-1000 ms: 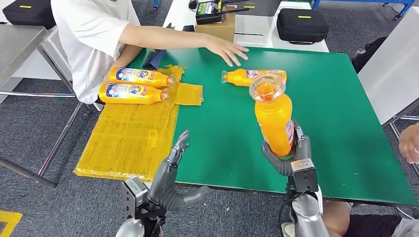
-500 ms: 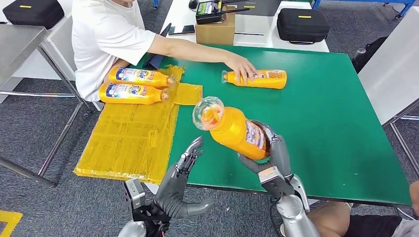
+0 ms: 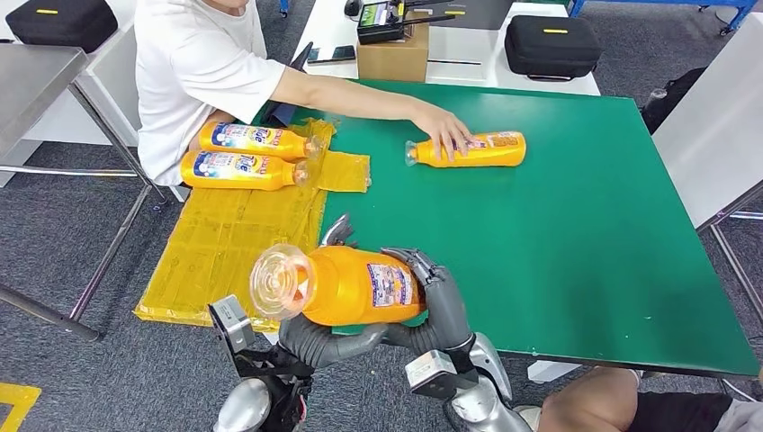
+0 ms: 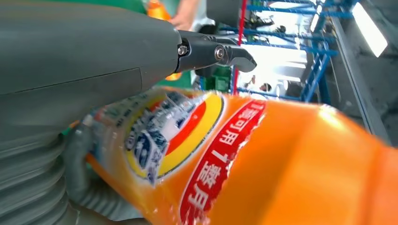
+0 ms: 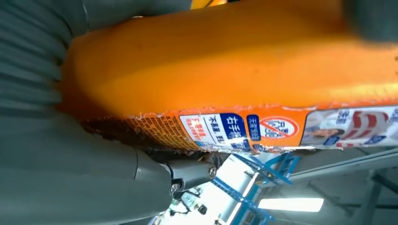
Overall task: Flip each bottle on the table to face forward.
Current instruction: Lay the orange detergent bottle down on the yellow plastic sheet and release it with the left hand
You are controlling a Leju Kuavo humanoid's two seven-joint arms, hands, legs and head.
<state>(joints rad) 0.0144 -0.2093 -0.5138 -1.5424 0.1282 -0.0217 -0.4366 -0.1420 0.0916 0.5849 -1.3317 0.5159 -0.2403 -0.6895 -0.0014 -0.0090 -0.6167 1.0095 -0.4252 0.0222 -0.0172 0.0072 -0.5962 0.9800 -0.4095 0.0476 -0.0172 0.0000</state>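
both my hands are on one orange bottle (image 3: pixel 355 286), which lies on its side in the air at the near edge of the green worktop (image 3: pixel 576 234), clear cap end toward my left side. my right hand (image 3: pixel 430 301) wraps the base end, fingers curled over the top of the label; my left hand (image 3: pixel 317 335) sits underneath near the neck, thumb reaching along the belly, though i cannot tell how firmly its fingers close. judged from the glossy plastic and the full orange colour, it will feel fairly heavy, stiff in the wall, and slick where the skin is bare; the printed label (image 4: pixel 173 136) with its torn edge should offer better purchase, so i would keep my grip across the labelled belly and not the narrow neck. well beyond my hands, a person's hand (image 3: pixel 447 131) rests on another bottle (image 3: pixel 475 149) lying flat, and two labelled bottles (image 3: pixel 243 155) lie on yellow sheeting (image 3: pixel 229 247) far off my left side.
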